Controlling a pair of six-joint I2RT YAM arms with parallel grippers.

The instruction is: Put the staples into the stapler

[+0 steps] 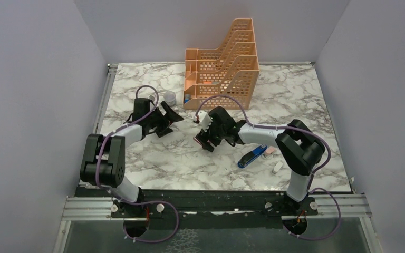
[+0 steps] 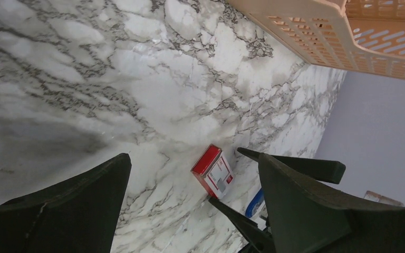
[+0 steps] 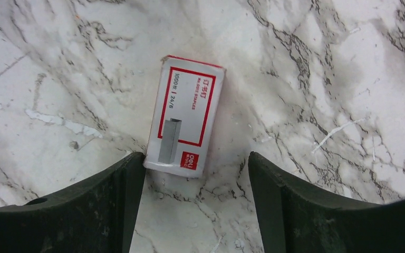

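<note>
Probably light and crushable, the staple box wants a gentle pinch across its long sides from the right fingers, spread apart at its six o'clock.

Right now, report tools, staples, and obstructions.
Right tool open, straddling end of small red-and-white cardboard staple box. Left tool open, empty. Slim blue stapler aside, untouched. Box unobstructed.

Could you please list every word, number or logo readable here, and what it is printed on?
"订书钉": red print on the staple box, right wrist view.
"1000 | 24/6": same face, beside it; the sign after 1000 is unclear.
Small line between these: too small to read.
Red corner logo: blurred, possibly "deli".
No other text is legible anywhere.
</note>
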